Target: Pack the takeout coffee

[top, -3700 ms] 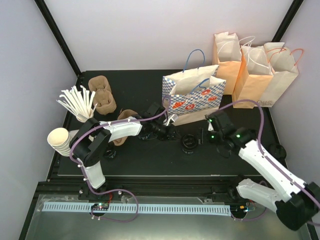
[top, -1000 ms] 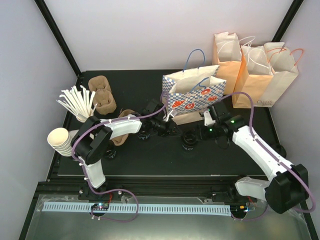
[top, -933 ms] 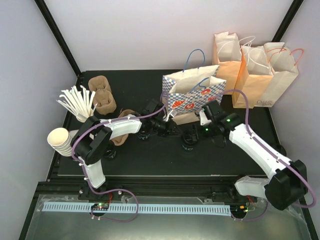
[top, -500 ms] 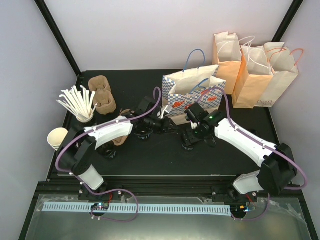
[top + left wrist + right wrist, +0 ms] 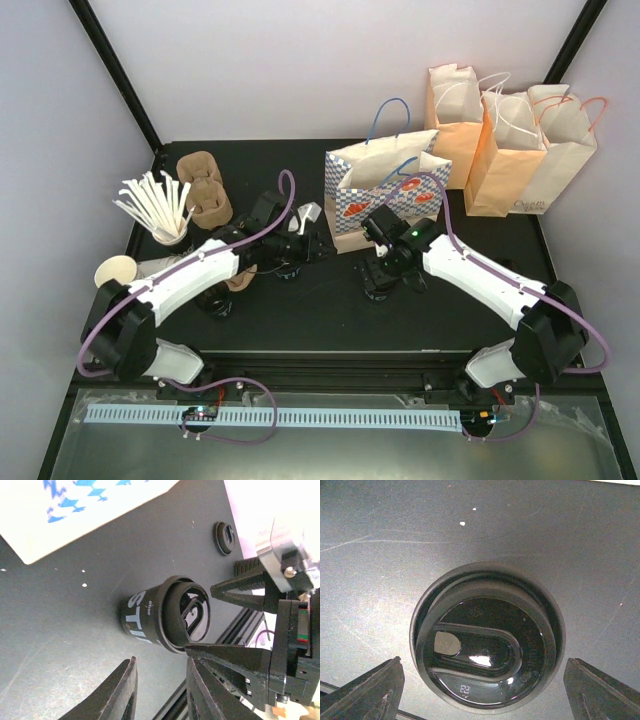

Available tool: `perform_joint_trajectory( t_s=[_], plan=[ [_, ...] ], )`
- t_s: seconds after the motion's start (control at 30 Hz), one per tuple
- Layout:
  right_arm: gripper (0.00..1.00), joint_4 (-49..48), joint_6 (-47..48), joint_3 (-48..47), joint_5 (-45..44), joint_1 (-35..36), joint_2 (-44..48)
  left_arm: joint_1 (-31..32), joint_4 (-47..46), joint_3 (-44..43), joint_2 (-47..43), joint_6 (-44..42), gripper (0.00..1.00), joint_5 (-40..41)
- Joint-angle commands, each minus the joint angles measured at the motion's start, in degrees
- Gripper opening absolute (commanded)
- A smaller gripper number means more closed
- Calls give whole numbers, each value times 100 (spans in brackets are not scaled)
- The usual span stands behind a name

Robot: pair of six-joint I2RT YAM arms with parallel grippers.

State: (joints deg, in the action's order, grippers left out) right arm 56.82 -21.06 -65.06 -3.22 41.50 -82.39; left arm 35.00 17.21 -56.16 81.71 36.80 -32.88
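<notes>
The takeout coffee (image 5: pixel 378 285) is a small black cup with a round black lid, standing upright on the black table in front of the patterned bag. My right gripper (image 5: pixel 386 266) hangs directly over it, open wide. In the right wrist view the lid (image 5: pixel 487 636) fills the middle and the gripper (image 5: pixel 485 690) has a fingertip (image 5: pixel 370 690) on each side, apart from the cup. My left gripper (image 5: pixel 312 250) is to the cup's left. In the left wrist view its jaws (image 5: pixel 161 657) stand slightly open and empty, just short of the cup (image 5: pixel 150 611).
A blue-and-white patterned bag (image 5: pixel 385 190) stands open behind the cup. Three tan paper bags (image 5: pixel 505 140) stand at the back right. Brown pulp carriers (image 5: pixel 205 190), white stirrers (image 5: pixel 155 205) and stacked cream cups (image 5: pixel 115 272) sit at the left. A small black item (image 5: pixel 218 303) lies near the left arm.
My right gripper has swung left to hang over the cup and has opened wide. My left gripper has drawn back to the left and parted a little.
</notes>
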Motion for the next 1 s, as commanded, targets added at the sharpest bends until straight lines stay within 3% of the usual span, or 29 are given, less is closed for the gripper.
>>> perform_joint_trajectory(
  t_s=[0.0, 0.23, 0.4, 0.5, 0.7, 0.83, 0.97],
  plan=[
    [89, -81, -78, -131, -7, 36, -86, -168, 451, -57, -410, -359, 31, 537],
    [82, -156, -200, -147, -72, 43, -262, -432, 802, -206, -1077, -802, 44, 1413],
    [81, -124, -214, -188, -218, 36, -380, -664, 903, -228, -1491, -963, 73, 2194],
    [78, -117, -205, -219, -330, 51, -409, -775, 717, -114, -1718, -912, 97, 2711],
    [74, -37, -110, -519, -463, 58, -40, -1425, 422, -96, -1713, -663, 99, 2938],
    [71, 6, 92, -977, -469, 57, 567, -1740, -348, -251, -1295, -980, 99, 1346],
    [67, 110, 320, -1733, -368, 52, 996, -1732, -265, -978, -604, -1094, 99, 934]
  ],
)
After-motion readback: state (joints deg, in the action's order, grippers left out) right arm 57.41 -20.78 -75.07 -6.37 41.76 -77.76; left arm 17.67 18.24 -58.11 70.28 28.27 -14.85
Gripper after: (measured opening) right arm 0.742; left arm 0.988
